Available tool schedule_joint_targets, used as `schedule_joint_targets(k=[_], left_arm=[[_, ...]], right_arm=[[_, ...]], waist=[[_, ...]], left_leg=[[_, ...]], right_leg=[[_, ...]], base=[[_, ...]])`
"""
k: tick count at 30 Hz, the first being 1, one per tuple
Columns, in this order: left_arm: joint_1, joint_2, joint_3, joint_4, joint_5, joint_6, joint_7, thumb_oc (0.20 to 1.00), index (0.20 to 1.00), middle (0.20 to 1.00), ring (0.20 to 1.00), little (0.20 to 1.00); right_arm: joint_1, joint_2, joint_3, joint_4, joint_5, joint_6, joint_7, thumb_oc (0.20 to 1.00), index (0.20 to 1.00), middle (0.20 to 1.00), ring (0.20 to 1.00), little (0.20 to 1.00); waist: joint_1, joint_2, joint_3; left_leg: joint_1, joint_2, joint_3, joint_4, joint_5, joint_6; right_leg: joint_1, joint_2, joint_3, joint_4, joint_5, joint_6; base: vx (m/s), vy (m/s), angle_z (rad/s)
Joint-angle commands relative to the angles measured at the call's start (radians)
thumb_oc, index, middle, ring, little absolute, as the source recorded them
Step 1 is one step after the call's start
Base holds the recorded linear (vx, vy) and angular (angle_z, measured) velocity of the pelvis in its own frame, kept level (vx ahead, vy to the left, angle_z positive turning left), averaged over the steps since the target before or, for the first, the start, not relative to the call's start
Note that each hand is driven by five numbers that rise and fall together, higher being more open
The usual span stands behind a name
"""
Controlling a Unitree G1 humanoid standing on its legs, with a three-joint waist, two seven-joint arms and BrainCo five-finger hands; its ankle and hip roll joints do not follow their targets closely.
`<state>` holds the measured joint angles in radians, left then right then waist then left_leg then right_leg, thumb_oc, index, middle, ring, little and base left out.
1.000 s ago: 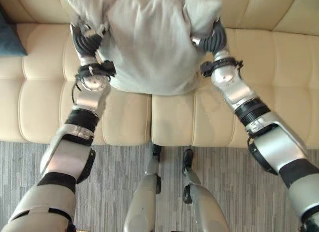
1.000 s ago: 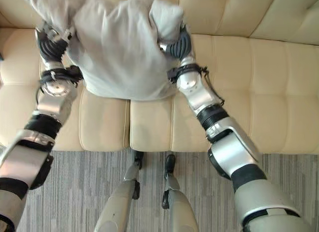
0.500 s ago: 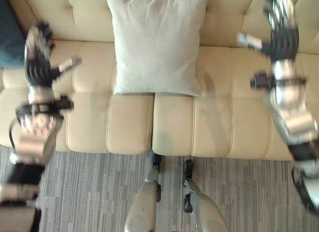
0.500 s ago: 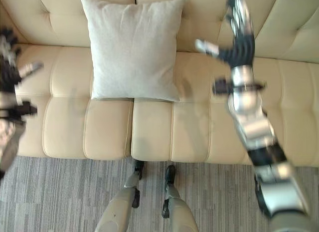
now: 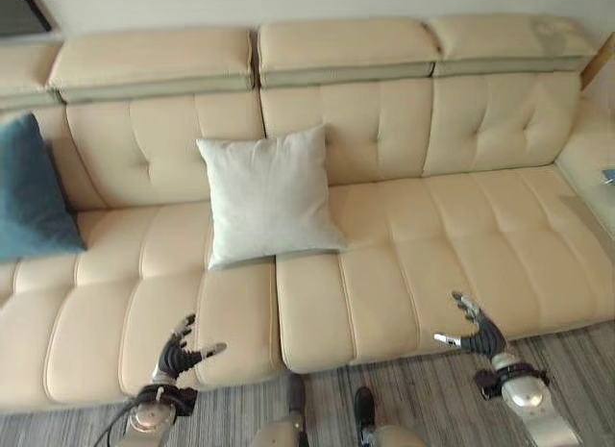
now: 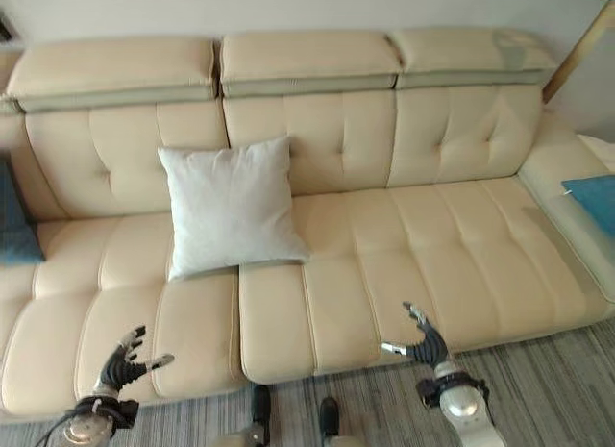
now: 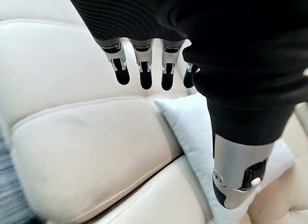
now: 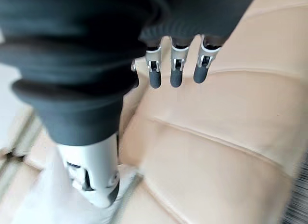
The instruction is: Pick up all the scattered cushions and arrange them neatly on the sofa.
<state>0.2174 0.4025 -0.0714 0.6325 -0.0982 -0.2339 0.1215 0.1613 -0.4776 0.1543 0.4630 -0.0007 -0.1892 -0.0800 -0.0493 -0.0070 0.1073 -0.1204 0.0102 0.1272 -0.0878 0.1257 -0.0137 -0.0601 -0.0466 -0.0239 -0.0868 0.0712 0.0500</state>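
A second ago both hands were clamped on the sides of the pale grey cushion (image 5: 269,194), lifting it over the seat; half a second ago they had let go and swung wide apart. Now the cushion leans upright against the backrest of the cream sofa (image 5: 432,245), its lower edge on the seat across the seam between the two middle seat cushions, with nothing touching it. The camera has also pulled back and tipped up (so the whole sofa shows, headrests included), which is a shift of view and not of the furniture.

The left hand (image 5: 179,351) hangs low by the front edge of the seat, fingers spread and nearly straight, thumb out to the side, holding nothing. Its wrist view looks along straight fingers (image 7: 143,74) toward the seat and a corner of the grey cushion. The right hand (image 5: 475,334) is likewise low at the seat's front edge, well to the right of the cushion, fingers splayed and empty.

A dark teal cushion (image 5: 31,192) stands against the backrest at the sofa's far left end. Another teal cushion (image 6: 594,199) lies on the armrest at the far right.
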Motion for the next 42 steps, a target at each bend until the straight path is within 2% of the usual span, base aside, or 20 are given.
schedule_joint_targets(k=[1,2,3,4,6,7,10,14,17,20,22,27,33,35,36,37,38,40,41,42], left_arm=[[-0.052,0.051,0.025,-0.005,0.003,-0.028,0.035,1.0,1.0,1.0,1.0,1.0],[-0.083,0.058,0.019,-0.006,-0.007,-0.028,0.05,1.0,1.0,1.0,1.0,1.0],[-0.089,0.062,0.016,-0.013,-0.003,-0.024,0.049,1.0,1.0,1.0,1.0,1.0],[-0.092,0.066,0.013,-0.016,0.0,-0.02,0.048,1.0,1.0,1.0,1.0,1.0],[-0.094,0.068,0.007,-0.011,-0.003,-0.019,0.044,1.0,1.0,1.0,1.0,1.0],[-0.096,0.065,-0.001,-0.019,-0.001,-0.011,0.049,1.0,1.0,1.0,1.0,1.0],[-0.119,0.064,-0.008,-0.006,-0.002,-0.015,0.052,1.0,1.0,1.0,1.0,1.0],[-0.153,0.046,-0.039,-0.021,0.009,-0.018,0.06,1.0,1.0,1.0,1.0,1.0],[-0.156,0.037,-0.055,-0.046,0.028,-0.02,0.054,1.0,1.0,1.0,1.0,1.0],[-0.129,0.033,-0.042,-0.078,0.036,-0.024,0.043,1.0,1.0,1.0,1.0,1.0],[-0.114,0.027,-0.029,-0.086,0.027,-0.028,0.044,1.0,1.0,1.0,1.0,1.0],[-0.113,0.021,-0.035,-0.093,0.012,-0.027,0.037,1.0,1.0,1.0,1.0,1.0],[-0.131,0.045,-0.062,-0.146,0.021,-0.023,0.016,1.0,1.0,1.0,1.0,1.0],[-0.135,0.05,-0.06,-0.147,0.029,-0.012,0.024,1.0,1.0,1.0,1.0,1.0],[-0.135,0.05,-0.06,-0.147,0.029,-0.012,0.024,1.0,1.0,1.0,1.0,1.0],[-0.13,0.049,-0.054,-0.149,0.026,-0.01,0.026,1.0,1.0,1.0,1.0,1.0],[-0.126,0.049,-0.051,-0.149,0.024,-0.01,0.027,1.0,1.0,1.0,1.0,1.0],[-0.111,0.057,-0.05,-0.163,0.032,-0.004,0.018,1.0,1.0,1.0,1.0,1.0],[-0.111,0.058,-0.05,-0.163,0.032,-0.004,0.018,1.0,1.0,1.0,1.0,1.0],[-0.087,0.053,-0.049,-0.161,0.042,0.005,-0.002,1.0,1.0,1.0,1.0,1.0]], right_arm=[[-0.099,0.001,0.029,-0.007,0.015,-0.026,-0.021,1.0,1.0,1.0,1.0,1.0],[-0.139,0.029,0.05,0.034,0.028,-0.021,-0.036,1.0,1.0,1.0,1.0,1.0],[-0.147,0.039,0.051,0.052,0.045,-0.017,-0.037,1.0,1.0,1.0,1.0,1.0],[-0.147,0.052,0.051,0.069,0.074,-0.018,-0.033,1.0,1.0,1.0,1.0,1.0],[-0.151,0.071,0.045,0.107,0.124,-0.023,-0.029,1.0,1.0,1.0,1.0,1.0],[-0.156,0.087,0.032,0.125,0.16,-0.024,-0.035,1.0,1.0,1.0,1.0,1.0],[-0.16,0.1,0.027,0.153,0.199,-0.028,-0.042,1.0,1.0,1.0,1.0,1.0],[-0.163,0.077,0.011,0.162,0.226,-0.035,-0.06,1.0,1.0,1.0,1.0,1.0],[-0.163,0.055,0.001,0.161,0.224,-0.031,-0.059,1.0,1.0,1.0,1.0,1.0],[-0.149,0.045,-0.003,0.146,0.218,-0.034,-0.051,1.0,1.0,1.0,1.0,1.0],[-0.144,0.043,0.0,0.139,0.211,-0.034,-0.045,1.0,1.0,1.0,1.0,1.0],[-0.123,0.048,-0.01,0.143,0.208,-0.029,-0.041,1.0,1.0,1.0,1.0,1.0],[-0.101,0.058,-0.015,0.119,0.226,-0.029,-0.035,1.0,1.0,1.0,1.0,1.0],[-0.131,0.063,-0.004,0.101,0.23,-0.025,-0.037,1.0,1.0,1.0,1.0,1.0],[-0.131,0.063,-0.004,0.1,0.23,-0.025,-0.037,1.0,1.0,1.0,1.0,1.0],[-0.143,0.065,0.003,0.092,0.227,-0.023,-0.036,1.0,1.0,1.0,1.0,1.0],[-0.152,0.068,0.008,0.085,0.227,-0.022,-0.035,1.0,1.0,1.0,1.0,1.0],[-0.168,0.075,0.023,0.076,0.219,-0.02,-0.031,1.0,1.0,1.0,1.0,1.0],[-0.169,0.075,0.023,0.076,0.219,-0.019,-0.032,1.0,1.0,1.0,1.0,1.0],[-0.167,0.074,0.044,0.058,0.202,-0.014,-0.022,1.0,1.0,1.0,1.0,1.0]], waist=[[0.014,-0.048,0.012],[0.025,-0.046,0.052],[0.029,-0.042,0.061],[0.034,-0.033,0.065],[0.041,-0.024,0.057],[0.069,-0.035,0.048],[0.073,-0.047,0.038],[0.065,-0.034,0.046],[0.05,-0.035,0.055],[0.036,-0.054,0.049],[0.032,-0.055,0.047],[0.014,-0.043,0.025],[-0.011,-0.051,0.033],[-0.018,-0.058,0.049],[-0.013,-0.058,0.048],[-0.009,-0.061,0.051],[-0.005,-0.061,0.055],[0.019,-0.054,0.055],[0.019,-0.055,0.053],[0.021,-0.05,0.044]], left_leg=[[0.101,0.0,0.001,0.0,-0.135,-0.006],[0.077,0.014,0.008,0.007,-0.111,0.001],[0.061,0.021,0.007,0.01,-0.1,0.003],[0.046,0.031,0.005,0.013,-0.086,0.006],[0.025,0.039,-0.001,0.011,-0.069,0.003],[-0.005,0.04,-0.018,0.01,-0.045,-0.009],[-0.047,0.038,-0.034,0.009,-0.009,-0.028],[-0.109,0.059,-0.034,0.016,0.042,-0.073],[-0.107,0.045,-0.037,0.066,-0.004,-0.066],[-0.066,0.016,-0.056,0.153,-0.119,-0.05],[-0.021,0.0,-0.092,0.167,-0.16,-0.049],[0.024,0.007,-0.078,0.107,-0.15,-0.045],[0.06,-0.003,-0.067,0.081,-0.166,-0.026],[0.059,0.002,-0.014,0.087,-0.18,-0.015],[0.059,0.003,-0.009,0.087,-0.181,-0.014],[0.064,0.01,0.03,0.086,-0.186,-0.012],[0.072,0.019,0.06,0.084,-0.193,-0.011],[0.088,0.048,0.13,0.08,-0.195,-0.016],[0.084,0.047,0.131,0.08,-0.192,-0.016],[0.126,0.074,0.207,0.087,-0.204,-0.024]], right_leg=[[-0.034,-0.061,0.004,0.044,-0.007,0.13],[-0.096,-0.043,0.023,0.144,-0.026,0.135],[-0.101,-0.032,0.025,0.191,-0.054,0.133],[-0.092,-0.019,0.033,0.266,-0.095,0.127],[-0.075,-0.009,0.044,0.369,-0.13,0.114],[-0.022,-0.005,0.035,0.323,-0.172,0.091],[0.029,0.022,0.038,0.227,-0.201,0.066],[0.05,0.05,0.01,0.101,-0.184,0.039],[0.035,0.033,-0.019,0.082,-0.156,0.037],[0.018,0.004,-0.025,0.066,-0.119,0.045],[0.013,0.008,-0.01,0.048,-0.105,0.048],[0.019,0.018,-0.011,0.038,-0.099,0.051],[0.005,0.028,0.048,0.049,-0.083,0.05],[-0.04,0.045,0.083,0.072,-0.066,0.059],[-0.043,0.047,0.088,0.074,-0.066,0.059],[-0.061,0.047,0.087,0.08,-0.056,0.067],[-0.072,0.043,0.065,0.089,-0.053,0.072],[-0.095,0.009,-0.082,0.115,-0.058,0.074],[-0.098,0.009,-0.082,0.115,-0.056,0.074],[-0.086,-0.025,-0.214,0.122,-0.079,0.067]], base=[[-0.4,-0.028,-0.48],[-0.44,-0.061,-0.77],[-0.46,-0.084,-0.68],[-0.26,-0.068,-0.46],[-0.22,-0.138,0.08],[-0.15,-0.17,0.15],[-0.13,-0.211,0.07],[-0.17,-0.194,0.47],[-0.17,-0.061,0.43],[-0.12,-0.034,0.3],[-0.07,0.006,-0.18],[0.02,0.039,-0.14],[-0.02,0.04,-0.29],[-0.1,0.024,-0.7],[-0.06,0.008,-1.14],[-0.02,-0.019,-1.82],[-0.02,-0.063,-2.12],[0.0,-0.095,-1.61],[0.09,-0.171,-1.86],[0.13,-0.165,-1.54]])
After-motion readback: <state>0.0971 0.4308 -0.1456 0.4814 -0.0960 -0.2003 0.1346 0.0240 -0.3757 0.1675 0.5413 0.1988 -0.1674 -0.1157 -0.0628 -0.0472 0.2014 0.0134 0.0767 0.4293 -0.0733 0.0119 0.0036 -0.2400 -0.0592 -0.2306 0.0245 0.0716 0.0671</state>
